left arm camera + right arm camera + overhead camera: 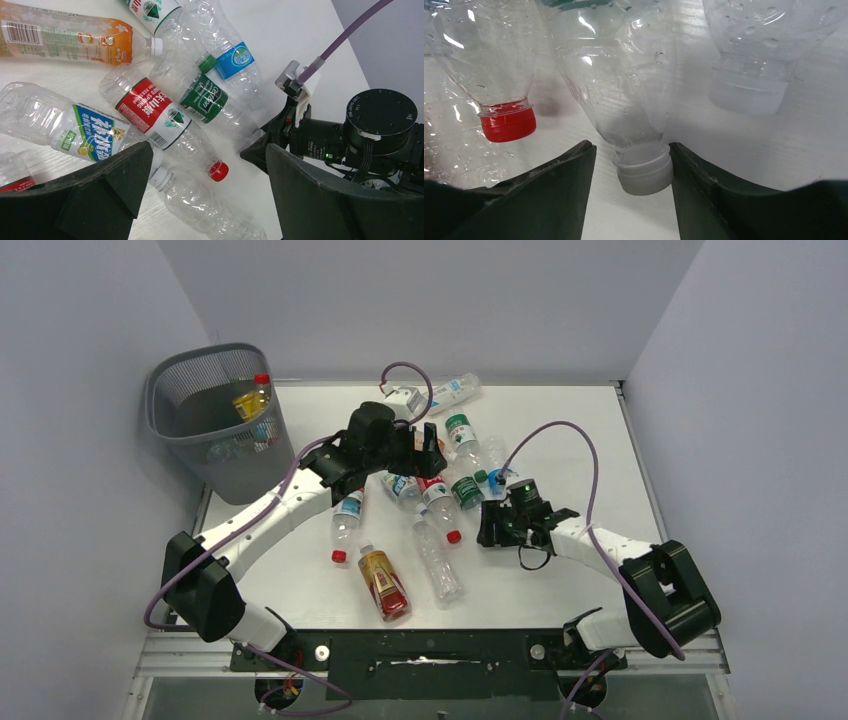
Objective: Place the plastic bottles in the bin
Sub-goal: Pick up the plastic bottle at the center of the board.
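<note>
Several plastic bottles lie in a heap mid-table. My right gripper point(631, 147) straddles the white cap point(644, 172) of a clear green-labelled bottle point(205, 100). Its right finger touches the cap, while a gap shows at the left finger. A red-capped bottle point(506, 122) lies just left of it. My left gripper point(209, 150) hangs open over the heap, above a red-labelled bottle point(150, 107) and a bare clear one point(200, 205), holding nothing. The wire-mesh bin point(215, 420) stands at the back left with a yellow bottle point(252, 398) inside.
An amber bottle point(383, 582) and a long clear bottle point(437, 560) lie toward the front edge. Another clear bottle point(452, 392) rests by the back wall. An orange bottle point(65, 37) lies behind the heap. The two grippers are close together.
</note>
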`<action>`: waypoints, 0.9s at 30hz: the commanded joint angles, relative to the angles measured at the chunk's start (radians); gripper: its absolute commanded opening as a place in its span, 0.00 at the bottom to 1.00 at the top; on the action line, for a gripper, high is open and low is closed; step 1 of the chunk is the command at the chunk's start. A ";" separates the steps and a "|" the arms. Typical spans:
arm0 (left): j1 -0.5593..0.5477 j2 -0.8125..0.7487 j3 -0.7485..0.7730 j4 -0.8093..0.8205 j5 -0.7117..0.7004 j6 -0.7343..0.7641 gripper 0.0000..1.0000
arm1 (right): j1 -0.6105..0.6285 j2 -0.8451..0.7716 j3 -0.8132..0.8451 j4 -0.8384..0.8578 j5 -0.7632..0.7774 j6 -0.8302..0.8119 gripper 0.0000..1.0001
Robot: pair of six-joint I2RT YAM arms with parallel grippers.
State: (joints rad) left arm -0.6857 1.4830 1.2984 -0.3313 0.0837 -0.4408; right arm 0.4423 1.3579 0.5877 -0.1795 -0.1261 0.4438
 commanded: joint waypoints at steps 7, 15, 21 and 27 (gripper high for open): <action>-0.008 0.020 0.066 0.054 0.023 -0.009 0.84 | 0.018 0.009 0.058 0.034 0.073 -0.029 0.27; -0.008 0.043 0.066 0.073 0.046 -0.026 0.84 | 0.050 -0.117 0.062 -0.038 0.091 -0.032 0.18; -0.012 0.035 0.069 0.088 0.052 -0.039 0.85 | 0.076 -0.271 0.065 -0.088 0.094 -0.017 0.19; -0.014 0.026 0.053 0.134 0.091 -0.087 0.84 | 0.085 -0.378 0.087 -0.132 0.125 0.005 0.20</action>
State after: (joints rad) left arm -0.6933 1.5333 1.3201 -0.2939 0.1341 -0.4889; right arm 0.5186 1.0431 0.6197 -0.2947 -0.0402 0.4309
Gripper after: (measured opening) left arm 0.845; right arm 0.386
